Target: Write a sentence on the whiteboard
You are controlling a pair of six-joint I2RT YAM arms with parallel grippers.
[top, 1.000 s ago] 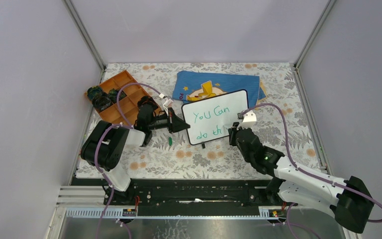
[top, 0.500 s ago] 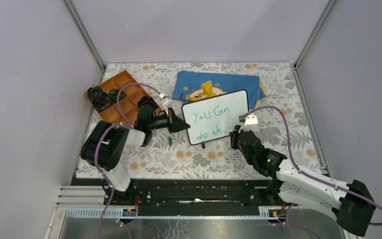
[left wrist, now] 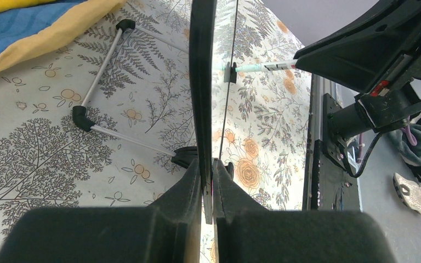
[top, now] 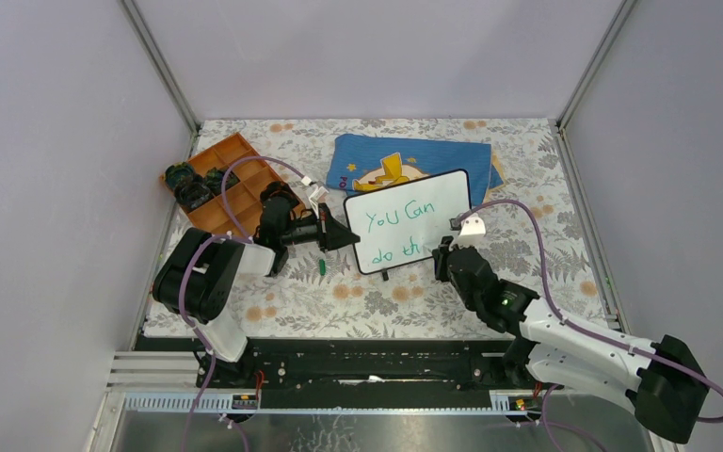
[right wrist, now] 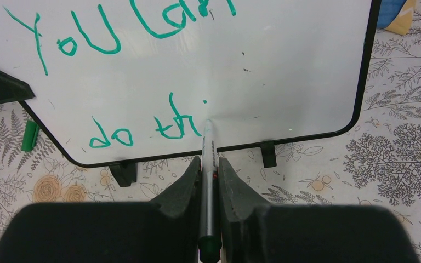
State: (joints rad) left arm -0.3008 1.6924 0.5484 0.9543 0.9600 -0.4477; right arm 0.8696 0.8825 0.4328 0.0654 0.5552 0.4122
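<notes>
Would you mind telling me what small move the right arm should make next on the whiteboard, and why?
Probably slide the marker tip slightly right and draw the "s". The green writing on the whiteboard reads only "You Can do thi", the tip rests by the "i", the right fingers grip the marker, and the left fingers clamp the board's edge.
</notes>
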